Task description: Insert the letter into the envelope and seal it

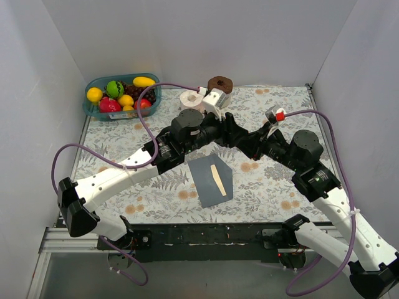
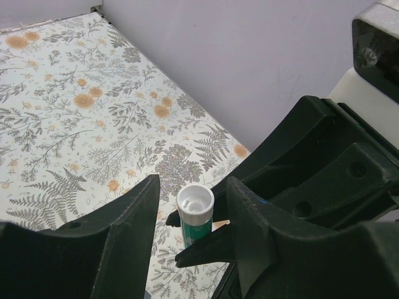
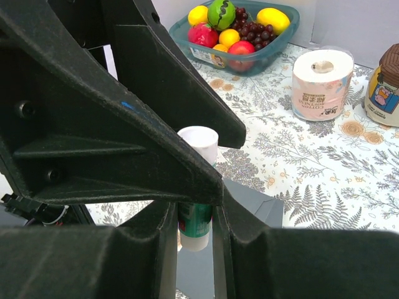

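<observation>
just past the far end of the envelope [image 1: 202, 187], both arms meet nose to nose above the table. right gripper [image 3: 195, 215] is clamped on a glue stick [image 2: 194, 229]; left gripper [image 2: 193, 193] straddles its white cap [image 2: 195, 204], jaws not touching it. envelope lies flat, nearer the bases, long axis running away from them, a cream sliver of the letter [image 1: 216, 179] showing. neither arm looks nearer.

One envelope [image 1: 209, 187] was down, and one letter [image 1: 217, 179], just the one! One glue stick [image 2: 195, 215], one paper roll [image 3: 322, 84], one brown-lidded jar [image 3: 385, 87], and a single fruit tub [image 3: 274, 47] rounded out the count.
</observation>
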Controlling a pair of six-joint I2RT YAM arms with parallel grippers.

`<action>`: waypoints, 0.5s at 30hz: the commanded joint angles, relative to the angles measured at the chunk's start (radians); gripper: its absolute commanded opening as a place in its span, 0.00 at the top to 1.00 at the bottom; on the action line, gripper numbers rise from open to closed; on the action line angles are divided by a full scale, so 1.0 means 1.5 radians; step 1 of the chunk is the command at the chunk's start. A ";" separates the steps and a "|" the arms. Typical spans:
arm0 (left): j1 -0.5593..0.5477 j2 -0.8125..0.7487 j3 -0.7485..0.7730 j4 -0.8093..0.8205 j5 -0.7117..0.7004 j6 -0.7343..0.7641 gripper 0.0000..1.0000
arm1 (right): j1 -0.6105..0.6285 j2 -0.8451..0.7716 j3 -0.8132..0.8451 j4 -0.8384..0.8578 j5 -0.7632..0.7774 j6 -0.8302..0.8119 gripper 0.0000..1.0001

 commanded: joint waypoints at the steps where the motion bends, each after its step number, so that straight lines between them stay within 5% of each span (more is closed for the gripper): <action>1: -0.005 -0.007 0.025 -0.009 -0.001 0.014 0.55 | 0.001 -0.003 0.026 0.020 -0.003 0.004 0.99; 6: -0.005 -0.009 0.024 -0.009 -0.001 0.017 0.61 | 0.001 0.002 0.027 0.014 -0.008 0.003 0.99; 12: -0.005 -0.013 0.019 -0.007 -0.001 0.023 0.95 | 0.001 0.005 0.028 0.019 -0.021 0.001 0.99; 15: -0.005 -0.022 0.009 0.013 0.065 0.042 0.99 | 0.001 0.001 0.023 0.029 -0.053 -0.005 0.99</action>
